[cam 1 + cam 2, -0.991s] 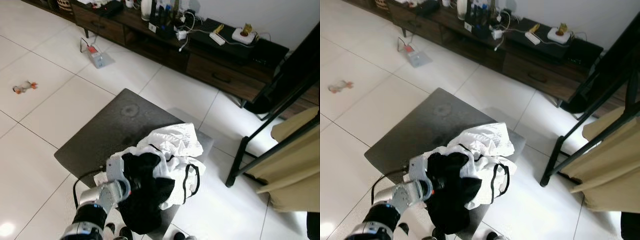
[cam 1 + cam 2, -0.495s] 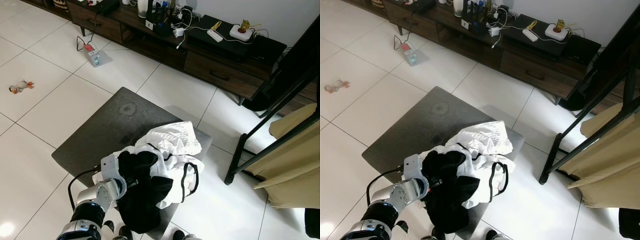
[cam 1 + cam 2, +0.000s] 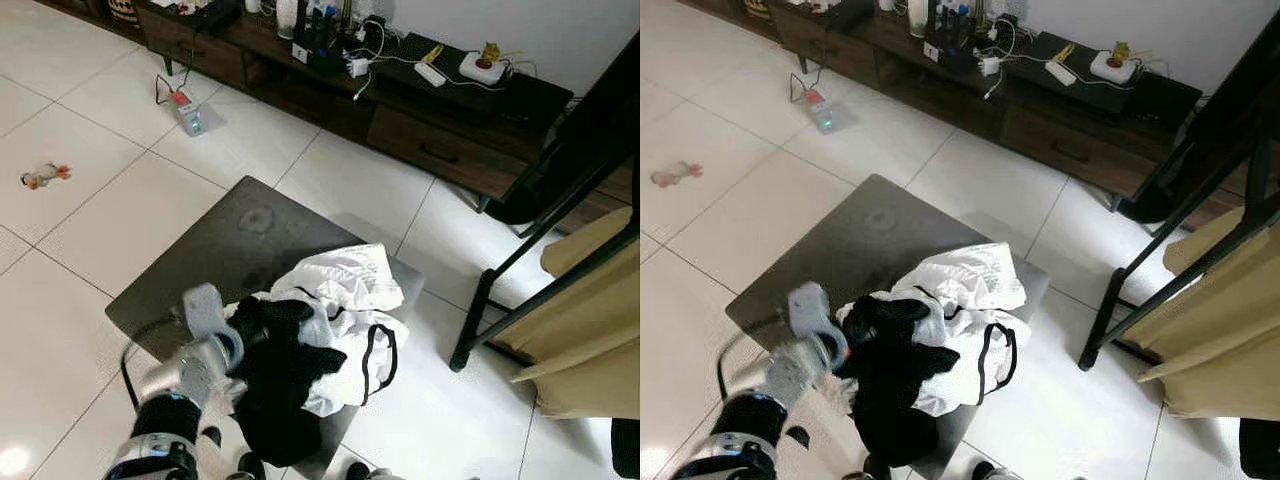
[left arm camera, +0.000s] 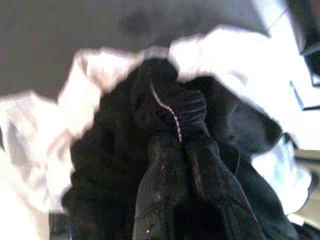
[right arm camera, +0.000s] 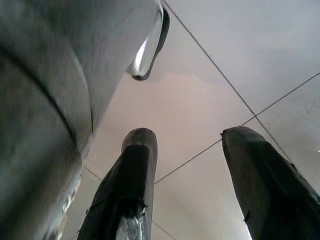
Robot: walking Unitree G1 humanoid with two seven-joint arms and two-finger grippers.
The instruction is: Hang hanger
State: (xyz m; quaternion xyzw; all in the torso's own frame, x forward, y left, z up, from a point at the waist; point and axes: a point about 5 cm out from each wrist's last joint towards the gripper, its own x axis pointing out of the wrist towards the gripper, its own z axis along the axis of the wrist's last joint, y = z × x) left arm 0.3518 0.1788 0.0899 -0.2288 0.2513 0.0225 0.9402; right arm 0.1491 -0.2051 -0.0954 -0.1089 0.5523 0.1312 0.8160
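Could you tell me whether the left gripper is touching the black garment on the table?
Touching: the left wrist view shows the left gripper pinching a fold of the black garment.

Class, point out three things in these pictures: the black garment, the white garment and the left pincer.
black garment [image 3: 285, 370], left eye view, on its bunched middle.
white garment [image 3: 350, 280], left eye view, on its upper folds.
left pincer [image 4: 182, 150], left wrist view, between the fingertips gripping black cloth.

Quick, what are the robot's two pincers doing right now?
Left pincer: shut on the black garment.
Right pincer: open, holding nothing, hanging above the floor tiles.
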